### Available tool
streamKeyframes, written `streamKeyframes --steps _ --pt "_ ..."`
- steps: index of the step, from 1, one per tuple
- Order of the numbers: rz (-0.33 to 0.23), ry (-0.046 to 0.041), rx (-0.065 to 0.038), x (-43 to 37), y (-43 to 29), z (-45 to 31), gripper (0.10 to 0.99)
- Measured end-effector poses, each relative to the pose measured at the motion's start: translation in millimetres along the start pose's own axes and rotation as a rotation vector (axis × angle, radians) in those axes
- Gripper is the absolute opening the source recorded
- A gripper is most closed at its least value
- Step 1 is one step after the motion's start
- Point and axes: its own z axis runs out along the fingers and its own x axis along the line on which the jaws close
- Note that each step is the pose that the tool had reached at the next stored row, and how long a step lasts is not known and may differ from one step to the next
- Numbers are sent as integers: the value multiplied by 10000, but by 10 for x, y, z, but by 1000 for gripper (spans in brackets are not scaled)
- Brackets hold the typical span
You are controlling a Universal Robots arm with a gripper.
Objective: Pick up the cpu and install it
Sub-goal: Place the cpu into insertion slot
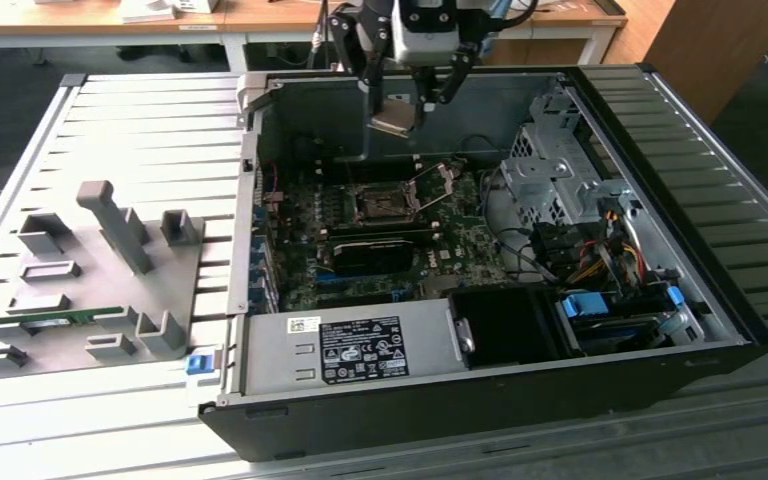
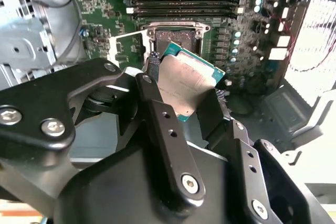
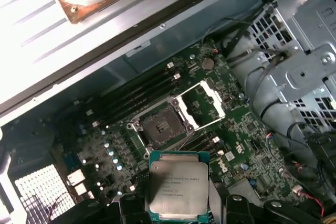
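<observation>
Right now, one gripper (image 1: 406,108) is clamping its two fingers (image 2: 157,111) on the single cpu (image 2: 186,85), which is hanging tilted above the one open socket (image 3: 160,124) inside the open computer case (image 1: 241,250). In the second wrist view, the fingers are covering parts of the cpu's two gripped edges.

Glare bleaches the slatted table (image 3: 37,45); the motherboard (image 3: 236,129) lies dimmer.

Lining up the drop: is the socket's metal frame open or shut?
Open: the silver metal frame stands flipped up beside the dark square socket; the gripper holds the shiny silver square cpu.
</observation>
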Motion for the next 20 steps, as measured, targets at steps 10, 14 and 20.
streamKeyframes --steps 10,14,20 --pt "1617 -113 -33 0 -1 19 537" --pt "2253 -158 -46 0 -1 25 537" --pt "3169 -222 -64 0 -2 32 537"
